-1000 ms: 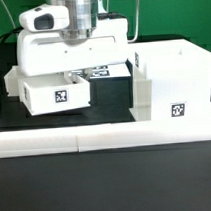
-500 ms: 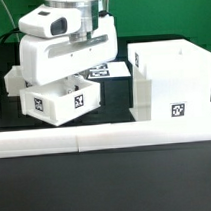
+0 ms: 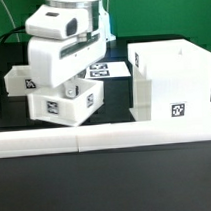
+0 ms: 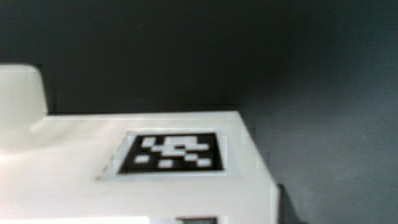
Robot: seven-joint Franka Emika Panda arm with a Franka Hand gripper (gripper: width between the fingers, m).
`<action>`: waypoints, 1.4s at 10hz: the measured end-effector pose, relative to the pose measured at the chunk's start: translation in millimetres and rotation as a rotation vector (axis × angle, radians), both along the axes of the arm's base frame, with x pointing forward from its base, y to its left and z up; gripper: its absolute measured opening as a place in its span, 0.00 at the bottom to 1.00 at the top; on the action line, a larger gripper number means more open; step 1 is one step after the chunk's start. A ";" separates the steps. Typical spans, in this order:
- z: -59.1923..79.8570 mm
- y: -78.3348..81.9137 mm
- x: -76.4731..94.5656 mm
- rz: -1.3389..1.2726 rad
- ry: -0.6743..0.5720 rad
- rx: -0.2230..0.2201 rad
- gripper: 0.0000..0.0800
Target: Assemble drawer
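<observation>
You have the gripper [image 3: 70, 87] clamped on the front tray [image 3: 69, 113], left of centre in the exterior view. Its fingers reach down into the open top, and the tray is turned sideways in line with the white hand above it, level. The back tray [image 3: 14, 78] sits just behind it near the left edge, flat on the black table [image 3: 115, 95]. The housing [image 3: 177, 75] stands upright at the right of the frame, apart from both trays, with its tag facing you. The marker board [image 3: 102, 70] lies flat behind the gripper, and the long white bars [image 3: 105, 140] run across the lower frame. In the wrist view you get a white tagged face [image 4: 175, 152] close up, with dark table beyond.
</observation>
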State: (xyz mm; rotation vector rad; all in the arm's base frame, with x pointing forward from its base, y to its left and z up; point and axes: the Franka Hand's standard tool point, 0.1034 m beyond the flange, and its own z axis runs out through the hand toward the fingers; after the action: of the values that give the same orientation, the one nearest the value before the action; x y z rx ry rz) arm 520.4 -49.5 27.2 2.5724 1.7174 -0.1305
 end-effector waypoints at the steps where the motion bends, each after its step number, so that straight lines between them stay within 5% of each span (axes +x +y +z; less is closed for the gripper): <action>1: 0.8 1.9 5.6 0.060 0.004 -0.004 0.06; 6: -1.0 -3.9 10.0 0.369 0.052 -0.022 0.06; 14: -4.9 1.0 12.8 0.334 -0.019 -0.028 0.06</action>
State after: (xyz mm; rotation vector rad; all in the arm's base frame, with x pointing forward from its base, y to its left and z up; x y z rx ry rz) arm 533.2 -48.5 22.3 2.2186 2.0874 -0.1150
